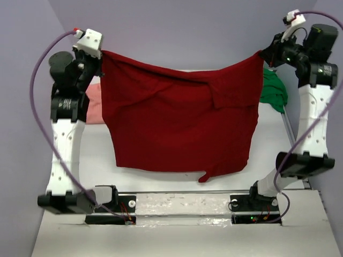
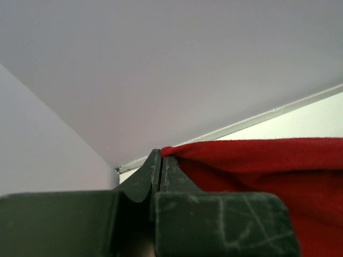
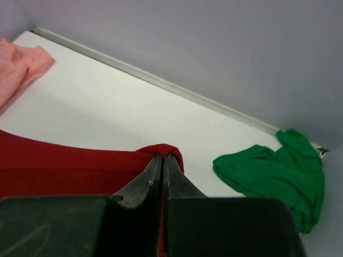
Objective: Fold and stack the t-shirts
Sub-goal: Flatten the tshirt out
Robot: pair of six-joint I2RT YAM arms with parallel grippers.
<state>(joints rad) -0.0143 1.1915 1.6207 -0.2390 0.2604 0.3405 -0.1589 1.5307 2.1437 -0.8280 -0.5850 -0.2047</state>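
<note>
The dark red t-shirt (image 1: 179, 123) hangs spread between the two raised arms as a broad, roughly rectangular sheet of soft, matte cloth. Its top edge sags in a shallow curve between the two held corners. Loose diagonal creases run across the upper part, and a small flap dips below the lower hem near the right corner. Whether the hem touches the white surface (image 1: 96, 155) cannot be told.

The left end effector (image 2: 161, 155) is pinched closed on the shirt's upper left corner. Its dark, scuffed fingers taper to a narrow wedge, with a little fold of red cloth caught at the tips. The right end effector (image 3: 162, 158) is likewise clamped on the upper right corner, where the fabric wraps over the fingertips in a small rounded bunch.

The salmon-pink t-shirt (image 1: 94, 104) lies rumpled on the surface at the far left, partly hidden behind the left arm and the red cloth. The bright green t-shirt (image 3: 273, 171) sits in a crumpled, lumpy heap at the far right, close to the back wall. The two lie well apart. The surface is smooth and plain, meeting the pale wall along a thin metal strip.
</note>
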